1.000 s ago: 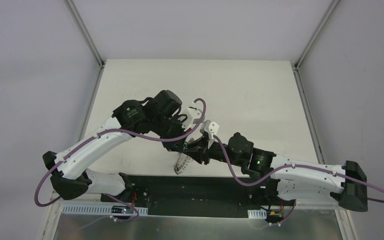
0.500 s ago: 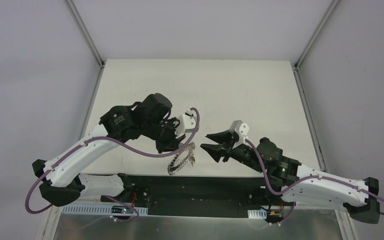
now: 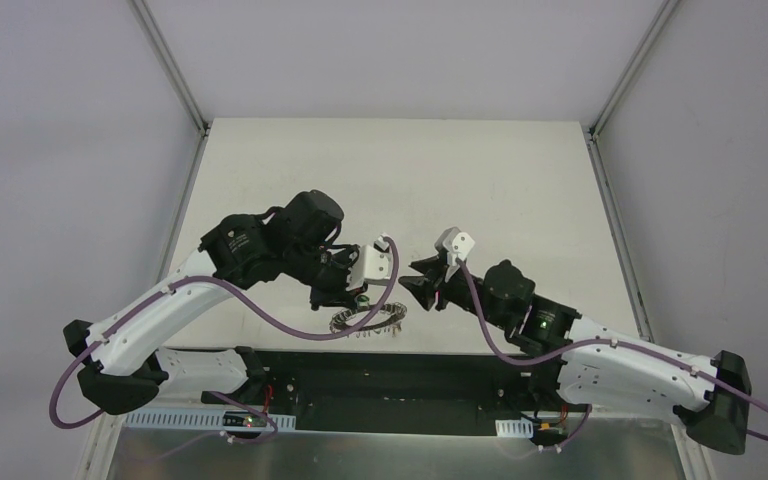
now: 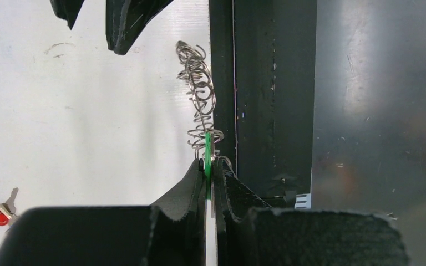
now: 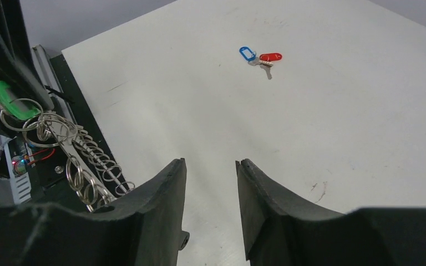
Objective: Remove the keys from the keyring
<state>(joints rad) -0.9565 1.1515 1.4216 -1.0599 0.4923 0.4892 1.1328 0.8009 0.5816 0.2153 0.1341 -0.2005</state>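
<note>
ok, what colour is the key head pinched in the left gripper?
The key head in the left gripper is green, clearest in the left wrist view.

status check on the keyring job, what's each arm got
Left gripper: jaws shut on green key, keyring attached. Right gripper: jaws open, empty. Red key and blue key loose on table. Nothing blocking the ring.

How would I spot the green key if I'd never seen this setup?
Start at the white table and follow the left arm to its end effector, near the table's front edge. Pinched between its shut fingers is the green key, right against the keyring. The red key and blue key lie loose on the table.
</note>
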